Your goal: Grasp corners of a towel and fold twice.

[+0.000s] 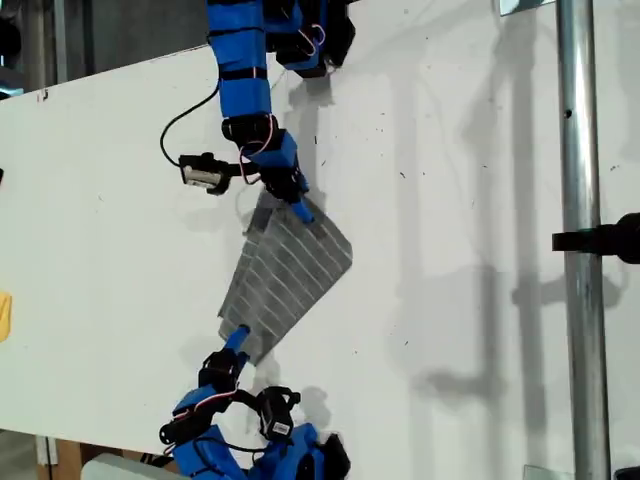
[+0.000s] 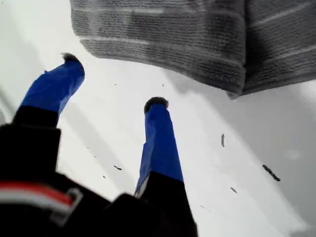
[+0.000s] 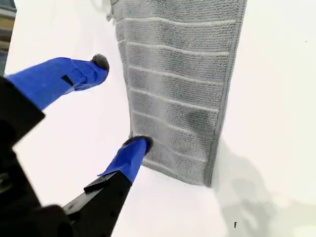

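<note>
The towel (image 3: 173, 94) is soft grey cloth, matt, with a looped, ribbed pile and raised pale stripes. The table (image 1: 120, 200) under it is smooth, white and faintly sheened, speckled with dark flecks. My first gripper (image 2: 114, 81) and my second gripper (image 3: 121, 101) wear smooth blue covering with fuzzy dark tips, on matt black plastic bodies. A glossy metal pole (image 1: 580, 150) stands at the exterior view's right.

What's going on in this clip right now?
Two blue arms work a grey striped towel on a white table. It already lies folded over into a narrow, doubled shape. My first gripper hovers open just short of one towel edge. My second gripper is open too, one fingertip touching the towel's long edge. Neither holds a corner.
</note>
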